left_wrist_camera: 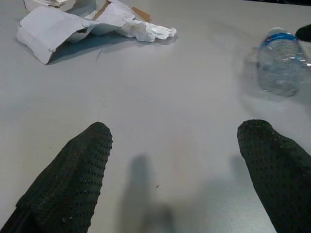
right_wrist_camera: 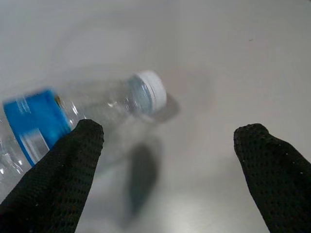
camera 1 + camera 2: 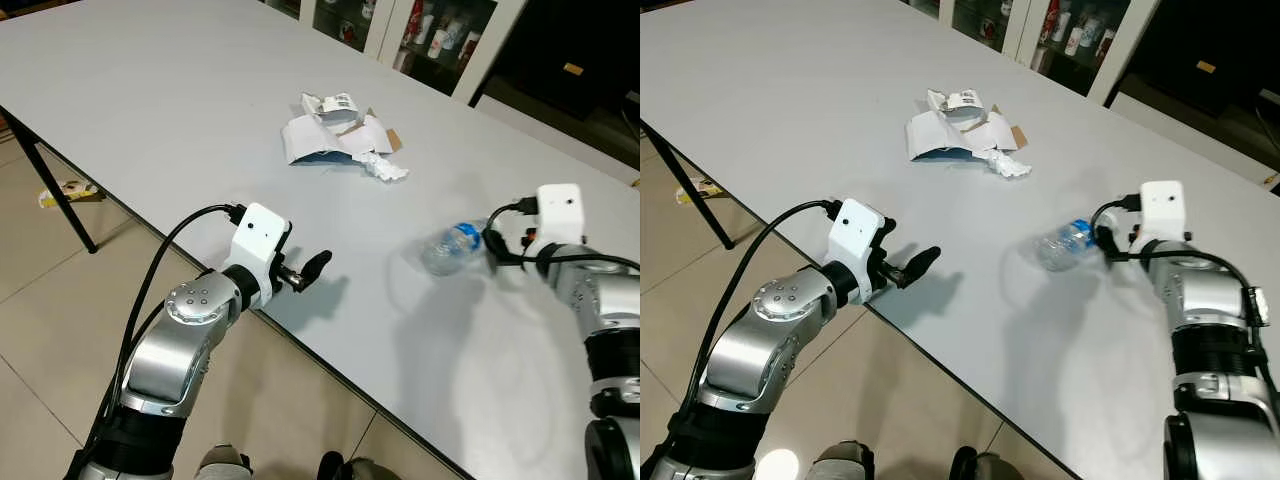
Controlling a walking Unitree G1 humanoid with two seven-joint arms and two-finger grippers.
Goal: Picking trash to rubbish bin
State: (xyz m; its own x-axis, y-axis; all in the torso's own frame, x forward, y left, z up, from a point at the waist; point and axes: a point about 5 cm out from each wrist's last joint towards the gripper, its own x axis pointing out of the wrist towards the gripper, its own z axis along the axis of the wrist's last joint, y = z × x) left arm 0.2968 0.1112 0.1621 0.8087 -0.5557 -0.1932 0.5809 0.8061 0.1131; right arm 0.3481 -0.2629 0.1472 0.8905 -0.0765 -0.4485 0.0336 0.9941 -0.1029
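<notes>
Desk (image 3: 150,110): pale grey, wide, black leg at the robot's left.

Plastic bottle (image 3: 449,247): clear, blue label, white cap; lying on its side on the desk, right of centre, cap toward the right gripper.

Right gripper (image 2: 165,160): released, fingers spread wide, just above the desk at the bottle's cap end; one finger (image 2: 58,170) beside the bottle's neck, contact not clear; the other well apart from the bottle.

Left gripper (image 1: 175,165): released, fingers apart, grasping nothing; low over the near edge of the desk, pointing toward the bottle and the paper.

Crumpled paper and torn cardboard (image 3: 330,135): white heap with a brown flap, on the desk beyond both grippers, well apart from the bottle.

Wrapper (image 3: 68,192): yellowish, on the tiled floor (image 3: 60,320) beside the desk leg.
</notes>
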